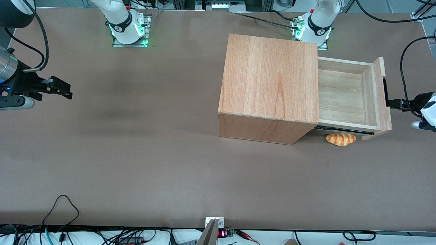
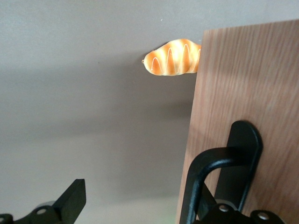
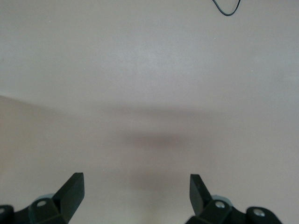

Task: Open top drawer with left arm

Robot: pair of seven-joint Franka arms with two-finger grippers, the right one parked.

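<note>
The top drawer (image 1: 347, 93) stands pulled well out; the claw (image 2: 140, 203) sits spread wide, one finger hooked through its black handle (image 2: 219, 172), gripping nothing.

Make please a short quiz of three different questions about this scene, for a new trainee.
1. True or false: the shallow light-wood top drawer is pulled out of the big beech cabinet.
2. What lies on the brown table beside the drawer, nearer to the front camera?
A. a striped bread roll
B. a red cup
C. a metal spoon
3. Fill in: the left arm's black claw is at the drawer's slim black ____.

Key: 1 true; 2 A, the bread roll; 3 handle.
</note>
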